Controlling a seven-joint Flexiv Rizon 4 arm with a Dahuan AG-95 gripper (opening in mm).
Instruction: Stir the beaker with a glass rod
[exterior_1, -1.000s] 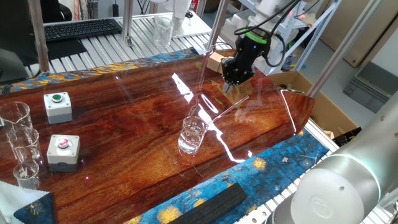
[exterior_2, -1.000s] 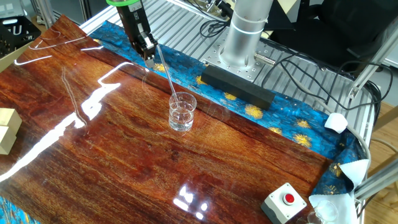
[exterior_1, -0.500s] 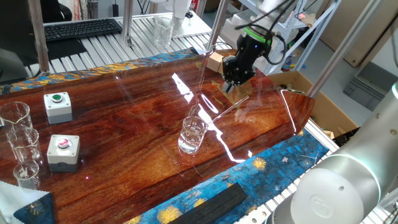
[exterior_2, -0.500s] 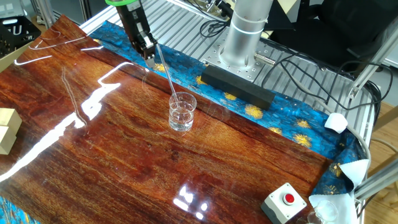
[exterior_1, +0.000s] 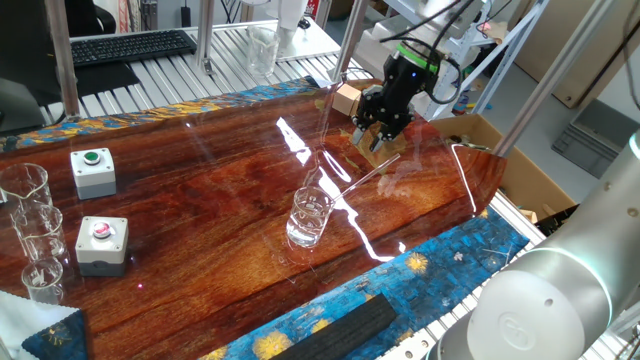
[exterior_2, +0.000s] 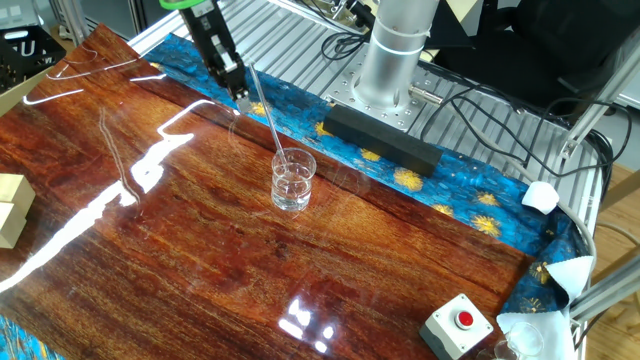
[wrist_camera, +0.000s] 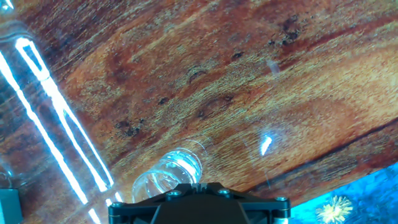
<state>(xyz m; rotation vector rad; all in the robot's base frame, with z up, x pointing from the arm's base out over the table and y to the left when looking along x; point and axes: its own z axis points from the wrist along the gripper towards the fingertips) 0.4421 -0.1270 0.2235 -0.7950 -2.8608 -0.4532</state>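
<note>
While the glass rod (exterior_2: 268, 112) leans in the beaker (exterior_2: 293, 180), the jaws (exterior_1: 382, 138) apparently stand parted above it.

Small clear beaker (exterior_2: 293, 181) upright mid-table, a little liquid inside. Thin glass rod (exterior_2: 267, 112) leaning in it, lower end inside, top slanting up past the rim.

The arm (exterior_2: 392, 45) is a smooth silver-grey column standing on a square metal base plate (exterior_2: 378, 110) with bolts at its corners. A broad rounded grey joint (exterior_1: 545, 305) fills one corner of one fixed view. The gripper (exterior_1: 381, 133) is black and blocky under a bright green ring (exterior_1: 412, 55), with black cables (exterior_1: 450, 75) looping beside it. Its short fingers (exterior_1: 374, 138) are dark.
</note>
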